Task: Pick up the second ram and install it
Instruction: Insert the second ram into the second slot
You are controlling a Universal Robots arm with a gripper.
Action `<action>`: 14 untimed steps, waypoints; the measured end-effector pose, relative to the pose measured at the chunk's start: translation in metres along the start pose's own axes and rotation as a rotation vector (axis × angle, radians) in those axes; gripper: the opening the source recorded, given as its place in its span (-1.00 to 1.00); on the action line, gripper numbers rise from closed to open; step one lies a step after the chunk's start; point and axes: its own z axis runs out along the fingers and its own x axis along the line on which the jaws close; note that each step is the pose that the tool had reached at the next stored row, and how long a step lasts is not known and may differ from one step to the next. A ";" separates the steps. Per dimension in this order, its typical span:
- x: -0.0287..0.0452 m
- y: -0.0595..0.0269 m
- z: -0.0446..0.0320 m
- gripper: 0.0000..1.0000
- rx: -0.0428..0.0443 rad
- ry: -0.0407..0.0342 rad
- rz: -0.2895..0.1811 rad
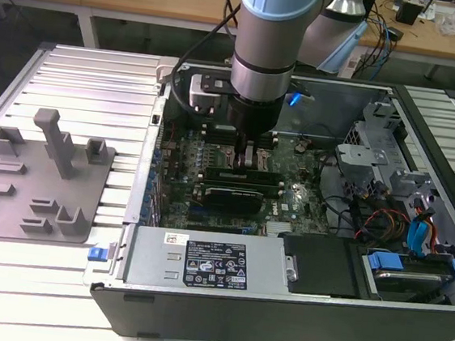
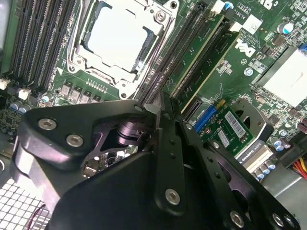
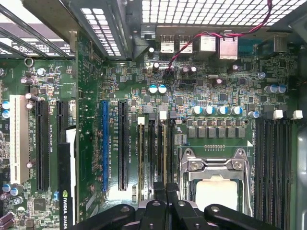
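Arm pose: I stand almost straight up and down over the open computer case [image 1: 428, 118], my wrist pointing down onto the motherboard [image 1: 180, 174].
Pincer [image 1: 249, 158]: my two fingers are pressed together at their tips, as the second wrist view [image 2: 158, 109] shows plainly; I see no gap between them.
Pincer's place: I hang low over the bank of memory slots [image 3: 153, 153], just beside the processor socket [image 2: 117, 38], with my tips over the middle of the slots' length.
Second ram [image 1: 239, 174]: I take it to be the long, narrow, dark stick standing on edge in the slots directly beneath my fingertips in the exterior view. I cannot tell whether I am touching it.
Nearby in the case: the graphics card [image 1: 233, 197] lies just in front of that stick, and the power supply [image 1: 210, 262] lies along the case's near wall.
Tabletop [image 1: 83, 74]: a grey fixture tray [image 1: 40, 175] sits on the ribbed surface at the exterior view's left, well apart from me.
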 end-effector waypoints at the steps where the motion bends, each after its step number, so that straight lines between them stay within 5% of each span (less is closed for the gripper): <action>1: 0.0001 0.0002 -0.0001 -0.82 0.0000 0.0002 0.000; 14: 0.0010 0.0014 0.0027 -0.82 0.0047 -0.0017 0.000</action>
